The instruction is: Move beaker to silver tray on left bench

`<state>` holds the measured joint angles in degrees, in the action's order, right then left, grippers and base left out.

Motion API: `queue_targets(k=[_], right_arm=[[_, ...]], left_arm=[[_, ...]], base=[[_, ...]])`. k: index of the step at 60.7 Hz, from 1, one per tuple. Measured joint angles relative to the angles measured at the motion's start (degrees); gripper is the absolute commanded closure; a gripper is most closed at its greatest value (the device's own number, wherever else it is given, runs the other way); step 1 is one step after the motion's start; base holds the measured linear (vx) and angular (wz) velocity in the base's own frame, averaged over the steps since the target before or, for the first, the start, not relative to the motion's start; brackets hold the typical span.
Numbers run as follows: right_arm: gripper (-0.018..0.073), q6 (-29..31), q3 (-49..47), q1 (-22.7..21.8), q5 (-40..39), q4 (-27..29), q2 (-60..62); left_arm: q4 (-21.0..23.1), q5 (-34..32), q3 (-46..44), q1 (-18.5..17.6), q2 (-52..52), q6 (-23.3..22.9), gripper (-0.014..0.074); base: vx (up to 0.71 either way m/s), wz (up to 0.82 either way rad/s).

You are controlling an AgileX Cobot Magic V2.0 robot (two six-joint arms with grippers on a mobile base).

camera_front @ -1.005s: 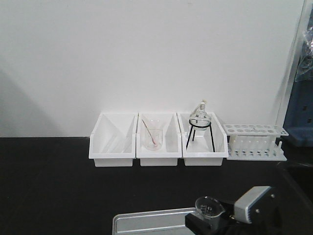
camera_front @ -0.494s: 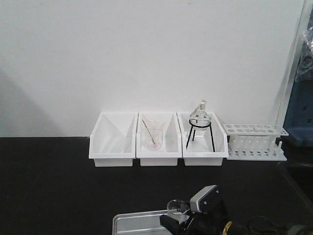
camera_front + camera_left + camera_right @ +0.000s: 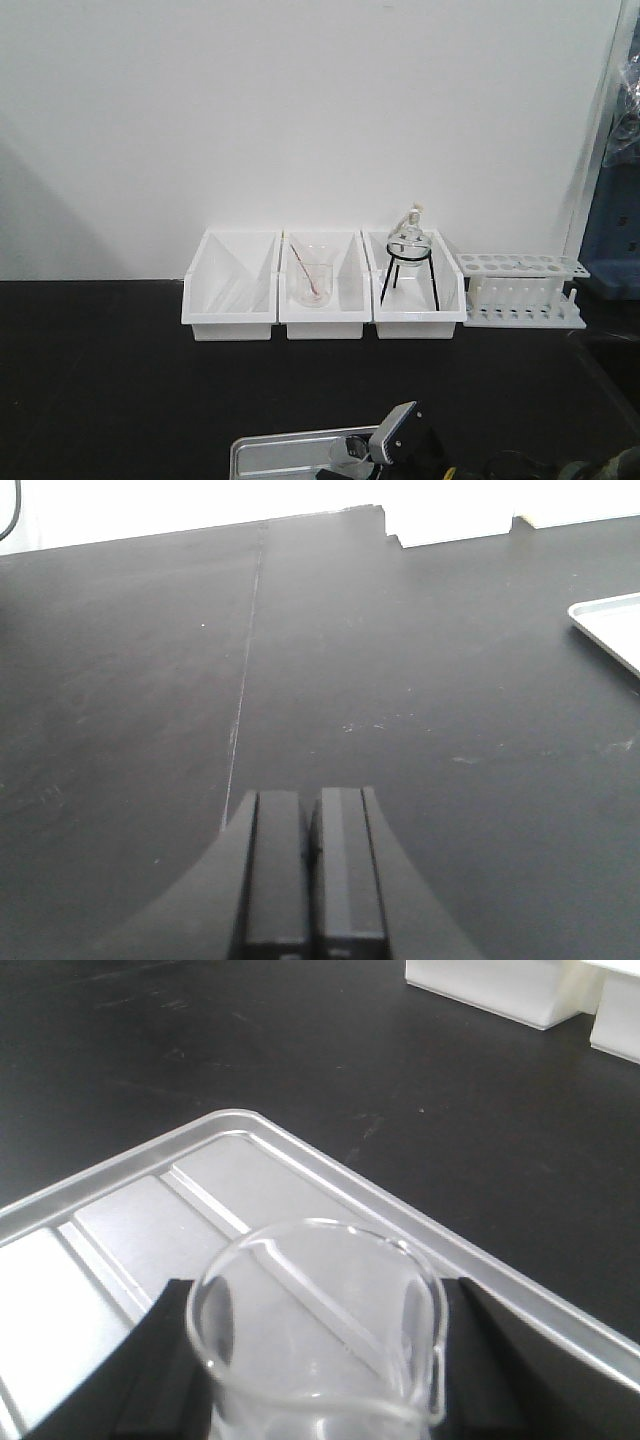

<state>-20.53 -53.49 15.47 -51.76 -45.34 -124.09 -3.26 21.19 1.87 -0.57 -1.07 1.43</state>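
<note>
Since a second ago, the right gripper (image 3: 372,462) has carried the beaker (image 3: 350,452) leftward and lower, from the tray's right end to over the silver tray (image 3: 290,452) at the near edge of the front view. Its jaws are opening at the beaker's sides, and the wrist view shows the glass rim (image 3: 318,1320) above the tray's ribbed floor (image 3: 150,1220); whether it touches down cannot be told.

A long black bench (image 3: 100,380) runs against a plain white wall (image 3: 300,110). The left gripper (image 3: 305,870) hovers over bare bench, its jaws pressed together and empty.

Along the wall, left to right, stand three white bins (image 3: 230,300): one looks empty, one holds a larger beaker (image 3: 313,283), one a round flask (image 3: 409,240) on a black tripod. One white test-tube rack (image 3: 520,290) follows.
</note>
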Motion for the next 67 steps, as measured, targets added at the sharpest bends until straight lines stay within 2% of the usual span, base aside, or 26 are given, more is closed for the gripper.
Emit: queue_targets(k=[5, 19, 25, 30, 42, 54, 59, 67], right_arm=[[0.0301, 0.0, 0.0, 0.0, 0.0, -0.1, 0.0], [-0.0003, -0.4, 0.0, 0.0, 0.0, -0.2, 0.0], [-0.0091, -0.5, 0.0, 0.0, 0.0, -0.2, 0.0], [-0.0120, -0.5, 0.0, 0.0, 0.0, -0.2, 0.0], [-0.0101, -0.5, 0.0, 0.0, 0.2, -0.2, 2.6], [-0.0041, -1.1, 0.0, 0.0, 0.8, -0.2, 8.8], [0.0032, -3.9, 0.0, 0.0, 2.6, -0.2, 12.5], [0.0266, -14.6, 0.1, 0.0, 9.5, -2.0, 20.6]], left_arm=[[0.0, 0.0, 0.0, 0.0, 0.0, 0.0, 0.0595], [0.0, 0.0, 0.0, 0.0, 0.0, 0.0, 0.0595], [0.0, 0.0, 0.0, 0.0, 0.0, 0.0, 0.0595], [0.0, 0.0, 0.0, 0.0, 0.0, 0.0, 0.0595], [0.0, 0.0, 0.0, 0.0, 0.0, 0.0, 0.0595], [0.0, 0.0, 0.0, 0.0, 0.0, 0.0, 0.0595], [0.0, 0.0, 0.0, 0.0, 0.0, 0.0, 0.0595], [0.0, 0.0, 0.0, 0.0, 0.0, 0.0, 0.0595]], base=[[0.00, 0.00], [0.00, 0.00], [0.00, 0.00], [0.00, 0.00], [0.00, 0.00], [0.00, 0.00], [0.00, 0.00], [0.00, 0.00]])
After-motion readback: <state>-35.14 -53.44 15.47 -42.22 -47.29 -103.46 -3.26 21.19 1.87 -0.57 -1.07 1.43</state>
